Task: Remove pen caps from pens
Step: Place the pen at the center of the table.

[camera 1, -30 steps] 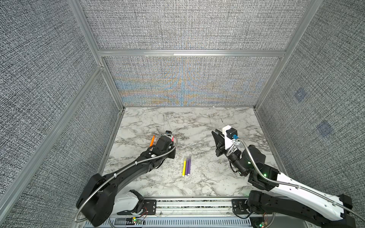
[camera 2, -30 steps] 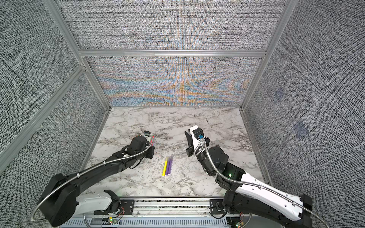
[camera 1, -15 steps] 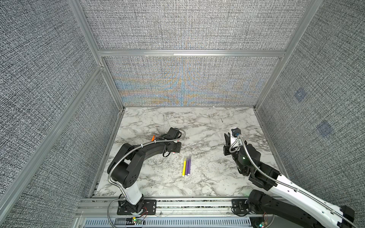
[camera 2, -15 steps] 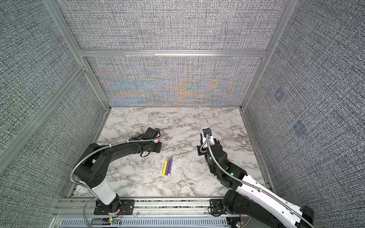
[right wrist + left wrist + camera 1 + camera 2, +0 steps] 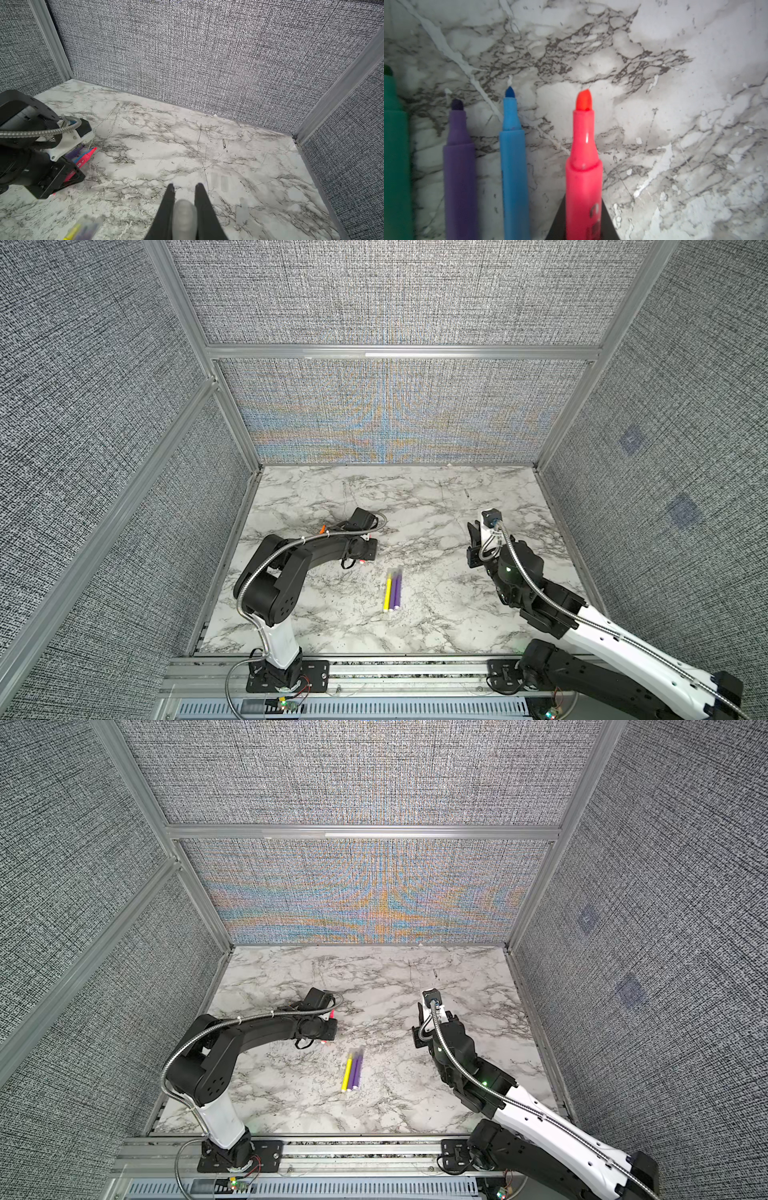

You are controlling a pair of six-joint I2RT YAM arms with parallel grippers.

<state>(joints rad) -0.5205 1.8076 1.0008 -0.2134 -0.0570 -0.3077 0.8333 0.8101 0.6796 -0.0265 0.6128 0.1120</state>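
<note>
My left gripper (image 5: 583,209) is shut on an uncapped red pen (image 5: 583,166) and holds it low over the marble. Beside it lie uncapped blue (image 5: 512,166), purple (image 5: 459,176) and green (image 5: 394,155) pens. In both top views this gripper (image 5: 363,551) sits left of centre, with an orange pen (image 5: 323,527) behind the arm. A yellow pen (image 5: 388,593) and two purple pens (image 5: 397,591) lie together at mid-table, clear caps on. My right gripper (image 5: 184,187) is shut on a clear pen cap (image 5: 184,216) at the right (image 5: 471,533).
Faint loose clear caps (image 5: 224,184) lie on the marble table (image 5: 436,506) just beyond and to the side of my right gripper. Grey fabric walls with metal posts (image 5: 249,456) close in the table on three sides. A metal rail (image 5: 374,668) runs along the front edge.
The left arm has folded down and brought the red pen low beside the uncapped pens. The right arm has sunk lower and drawn slightly to the right, still with the cap.
</note>
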